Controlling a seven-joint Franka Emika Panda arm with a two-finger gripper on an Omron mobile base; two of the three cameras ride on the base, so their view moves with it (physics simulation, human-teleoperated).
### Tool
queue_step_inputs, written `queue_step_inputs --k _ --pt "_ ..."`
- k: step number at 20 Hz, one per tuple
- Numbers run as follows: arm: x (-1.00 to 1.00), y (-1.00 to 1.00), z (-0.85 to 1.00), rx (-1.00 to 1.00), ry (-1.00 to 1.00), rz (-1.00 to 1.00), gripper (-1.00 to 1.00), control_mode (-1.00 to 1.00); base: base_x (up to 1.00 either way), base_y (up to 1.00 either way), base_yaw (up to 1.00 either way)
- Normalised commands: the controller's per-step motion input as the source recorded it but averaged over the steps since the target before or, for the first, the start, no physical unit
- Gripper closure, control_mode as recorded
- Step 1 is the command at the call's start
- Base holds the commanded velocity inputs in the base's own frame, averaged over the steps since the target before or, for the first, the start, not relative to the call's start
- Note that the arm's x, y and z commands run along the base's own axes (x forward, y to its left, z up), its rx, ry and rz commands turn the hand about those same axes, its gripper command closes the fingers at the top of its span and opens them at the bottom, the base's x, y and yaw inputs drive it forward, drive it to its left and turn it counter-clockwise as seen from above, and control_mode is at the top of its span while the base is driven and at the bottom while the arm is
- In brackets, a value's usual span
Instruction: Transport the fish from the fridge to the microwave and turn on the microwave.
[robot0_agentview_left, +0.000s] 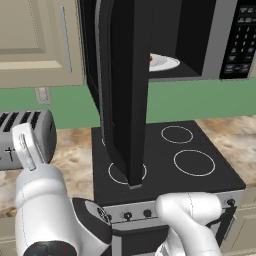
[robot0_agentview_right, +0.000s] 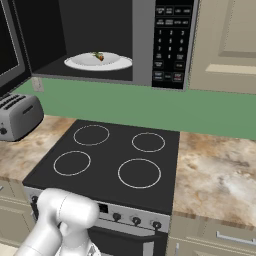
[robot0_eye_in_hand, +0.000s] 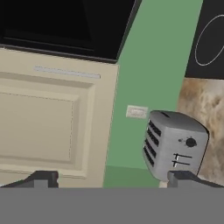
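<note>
The gripper (robot0_eye_in_hand: 113, 179) is seen in the hand view with its two dark fingertips (robot0_eye_in_hand: 41, 179) set far apart at the bottom edge, jaws wide and nothing held between them. Just above the right tip, at about five o'clock in that view, the silver toaster (robot0_eye_in_hand: 175, 144) is seen resting on the marbled counter (robot0_eye_in_hand: 199, 100). A wall outlet (robot0_eye_in_hand: 137, 112) is mounted on the green wall (robot0_eye_in_hand: 151, 65) just beside the toaster's upper left. At nine o'clock a beige cabinet door (robot0_eye_in_hand: 48, 118) is found, and a black panel (robot0_eye_in_hand: 65, 26) is spread across eleven to twelve o'clock.

In the right base view, the microwave (robot0_agentview_right: 170, 45) is hung above the black stove (robot0_agentview_right: 107, 160), at twelve o'clock, with its door (robot0_agentview_left: 125, 90) swung wide open. A white plate (robot0_agentview_right: 80, 62) is set inside the cavity, and a small piece, taken to be the fish (robot0_agentview_right: 99, 56), is lying on it near the middle; its exact shape cannot be told. The keypad strip (robot0_agentview_right: 171, 42) is placed at one o'clock.
</note>
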Motion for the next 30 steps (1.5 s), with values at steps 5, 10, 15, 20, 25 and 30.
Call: queue_step_inputs --k 5,10,15,20,25,30 --pt "0.0 -0.06 0.01 0.08 -0.01 -0.04 -1.0 -1.0 0.0 0.0 0.0" --pt "0.0 -0.04 0.04 0.13 0.0 -0.03 -1.0 -1.0 0.0 0.0 0.0" --pt "0.0 -0.04 0.05 0.12 0.0 -0.02 -1.0 -1.0 0.0 0.0 0.0" --pt "-0.09 -0.07 0.06 0.13 0.0 -0.02 -1.0 -1.0 0.0 0.0 0.0" --pt "-0.25 -0.1 0.04 0.12 -0.03 -0.02 -1.0 -1.0 0.0 0.0 0.0" --pt "-0.25 -0.11 0.07 0.12 -0.03 -0.04 -1.0 -1.0 0.0 0.0 0.0"
